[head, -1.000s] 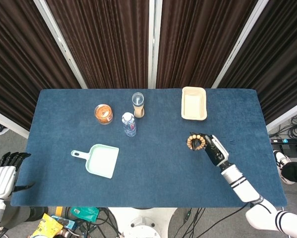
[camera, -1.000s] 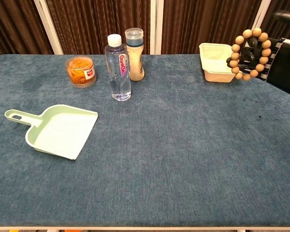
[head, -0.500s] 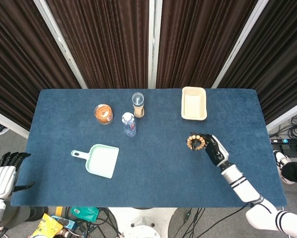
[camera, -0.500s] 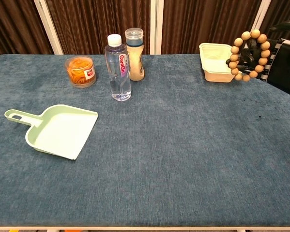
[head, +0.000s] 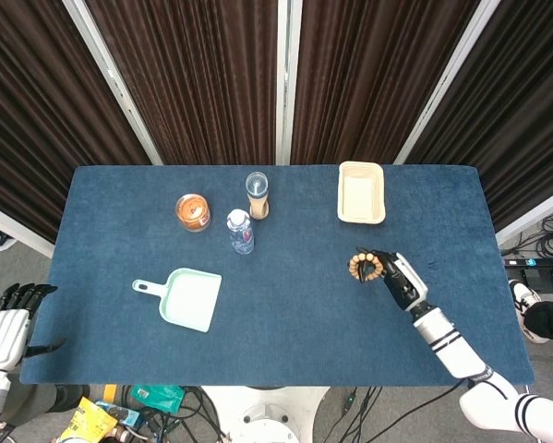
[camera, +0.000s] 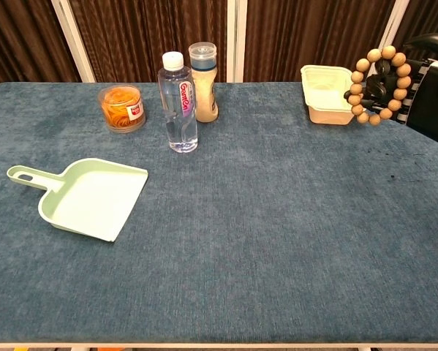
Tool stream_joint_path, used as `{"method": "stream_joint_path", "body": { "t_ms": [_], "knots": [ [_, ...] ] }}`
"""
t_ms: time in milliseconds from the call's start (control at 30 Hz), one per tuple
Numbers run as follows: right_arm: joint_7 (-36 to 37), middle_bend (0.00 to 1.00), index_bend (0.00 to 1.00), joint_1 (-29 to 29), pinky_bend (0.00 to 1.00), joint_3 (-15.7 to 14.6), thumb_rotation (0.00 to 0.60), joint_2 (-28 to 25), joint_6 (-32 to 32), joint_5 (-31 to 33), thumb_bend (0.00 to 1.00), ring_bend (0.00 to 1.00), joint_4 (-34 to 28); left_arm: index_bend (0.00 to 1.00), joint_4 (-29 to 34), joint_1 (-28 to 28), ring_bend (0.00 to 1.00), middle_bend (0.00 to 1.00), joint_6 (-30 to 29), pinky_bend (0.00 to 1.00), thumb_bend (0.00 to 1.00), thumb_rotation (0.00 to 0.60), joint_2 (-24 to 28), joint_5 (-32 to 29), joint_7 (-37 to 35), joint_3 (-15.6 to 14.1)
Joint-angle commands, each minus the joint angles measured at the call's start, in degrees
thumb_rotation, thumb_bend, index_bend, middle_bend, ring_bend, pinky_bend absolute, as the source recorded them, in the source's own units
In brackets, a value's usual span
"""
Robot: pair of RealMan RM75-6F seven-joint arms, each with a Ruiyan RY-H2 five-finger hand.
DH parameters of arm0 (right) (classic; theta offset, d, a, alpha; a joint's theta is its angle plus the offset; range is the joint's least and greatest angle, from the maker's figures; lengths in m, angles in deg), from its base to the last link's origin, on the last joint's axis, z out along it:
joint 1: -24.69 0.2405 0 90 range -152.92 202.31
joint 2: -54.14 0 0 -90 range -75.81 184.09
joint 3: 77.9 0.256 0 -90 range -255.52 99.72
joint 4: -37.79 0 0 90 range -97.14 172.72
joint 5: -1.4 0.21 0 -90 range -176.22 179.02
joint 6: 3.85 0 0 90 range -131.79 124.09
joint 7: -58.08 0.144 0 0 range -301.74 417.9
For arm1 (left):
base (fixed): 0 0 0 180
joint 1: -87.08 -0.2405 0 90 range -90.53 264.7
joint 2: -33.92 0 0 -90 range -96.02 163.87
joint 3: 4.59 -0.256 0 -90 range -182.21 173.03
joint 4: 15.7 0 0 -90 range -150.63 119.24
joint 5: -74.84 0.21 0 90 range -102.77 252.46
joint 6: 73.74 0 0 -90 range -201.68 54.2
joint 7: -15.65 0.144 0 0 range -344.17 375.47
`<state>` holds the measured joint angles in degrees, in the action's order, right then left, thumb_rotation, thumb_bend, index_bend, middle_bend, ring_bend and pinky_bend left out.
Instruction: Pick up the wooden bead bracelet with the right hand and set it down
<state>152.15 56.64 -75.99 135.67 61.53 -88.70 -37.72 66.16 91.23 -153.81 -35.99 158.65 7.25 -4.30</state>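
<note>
The wooden bead bracelet is a ring of round tan beads. It hangs in the air above the blue table, pinched by the dark fingers of my right hand. The ring stands nearly upright in the chest view, in front of the cream tray. My right forearm runs off toward the table's near right corner. My left hand rests off the table at the near left with its fingers spread and nothing in it.
A cream tray lies at the back right. A water bottle, a capped shaker and a jar of orange contents stand at the back centre-left. A mint dustpan lies at the near left.
My right hand has shifted the bracelet slightly to the right in the chest view and a touch nearer me. The left hand has not moved.
</note>
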Motion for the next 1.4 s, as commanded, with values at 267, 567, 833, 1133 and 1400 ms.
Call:
{"method": "stream_joint_path", "body": {
  "t_ms": [267, 567, 833, 1133, 1400],
  "knots": [
    [0.40, 0.66, 0.66, -0.98, 0.00, -0.18, 0.214, 0.09, 1.50, -0.15, 0.55, 0.32, 0.27, 0.19, 0.03, 0.02, 0.09, 0.16, -0.20, 0.06, 0.00, 0.600, -0.02, 0.08, -0.02, 0.10],
    [2.18, 0.66, 0.68, -1.16, 0.00, -0.06, 0.214, 0.29, 2.00, -0.25, 0.50, 0.32, 1.01, 0.19, 0.09, 0.04, 0.09, 0.16, -0.15, 0.06, 0.00, 0.600, -0.01, 0.04, -0.02, 0.11],
    [4.49, 0.66, 0.69, -1.20, 0.00, 0.48, 0.216, -0.36, 2.29, 0.05, 0.63, 0.32, 0.84, 0.19, 0.14, 0.21, 0.09, 0.16, -0.07, 0.06, 0.00, 0.600, -0.04, 0.17, 0.04, 0.15],
    [4.40, 0.66, 0.69, -1.60, 0.00, 0.56, 0.250, -0.65, 2.85, 0.06, 0.77, 0.32, 0.88, 0.19, -0.02, 0.37, 0.09, 0.16, 0.12, 0.06, 0.00, 0.600, -0.13, 0.13, -0.09, 0.22],
    [3.81, 0.64, 0.64, -2.12, 0.00, 0.39, 0.260, -0.94, 3.70, -0.33, 1.00, 0.32, 1.14, 0.19, -0.15, 0.46, 0.09, 0.16, 0.16, 0.06, 0.00, 0.600, -0.24, 0.25, -0.25, 0.18]
  ]
}}
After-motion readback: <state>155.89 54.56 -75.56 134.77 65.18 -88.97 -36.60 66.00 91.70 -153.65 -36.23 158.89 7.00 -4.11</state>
